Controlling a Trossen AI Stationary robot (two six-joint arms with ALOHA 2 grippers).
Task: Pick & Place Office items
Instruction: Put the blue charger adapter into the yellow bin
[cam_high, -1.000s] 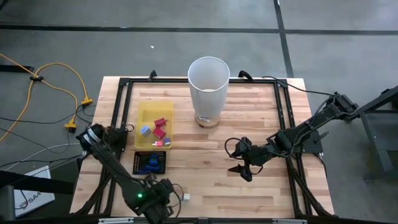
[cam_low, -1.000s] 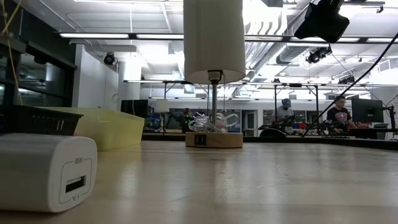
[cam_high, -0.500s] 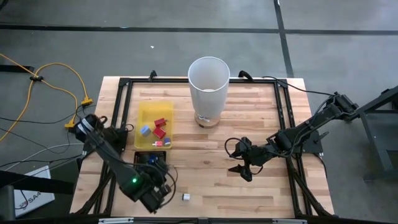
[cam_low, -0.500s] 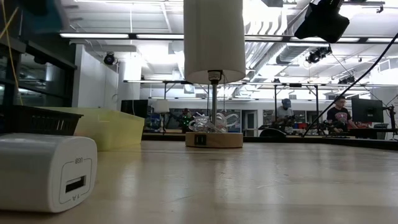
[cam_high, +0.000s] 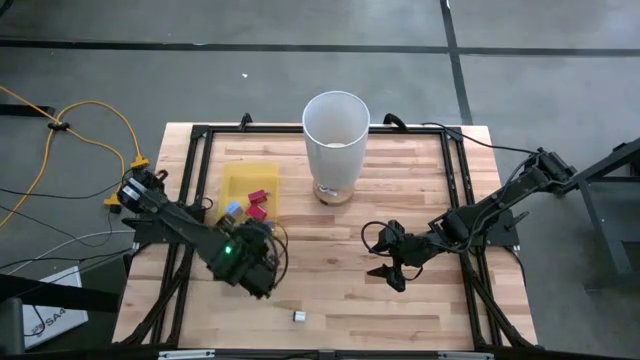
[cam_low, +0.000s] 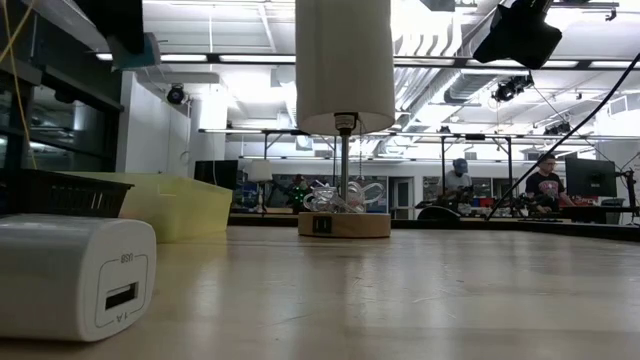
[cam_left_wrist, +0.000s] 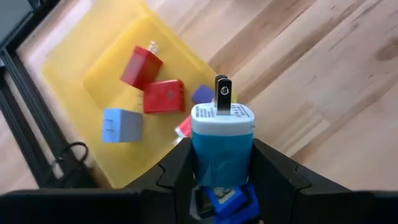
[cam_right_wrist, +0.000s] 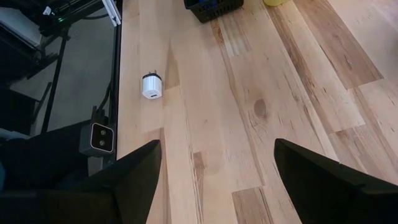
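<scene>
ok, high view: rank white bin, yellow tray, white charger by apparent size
1. yellow tray, partly under the left arm, roughly level with
2. white bin, taller and nearer the camera, so unsure
3. white charger, smallest

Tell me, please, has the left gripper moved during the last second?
Yes. In the high view the left gripper, shut on a teal charger, has travelled from the table's front edge toward the yellow tray, now over the black mesh tray.

even overhead light — soft shadows, sharp pictures
</scene>
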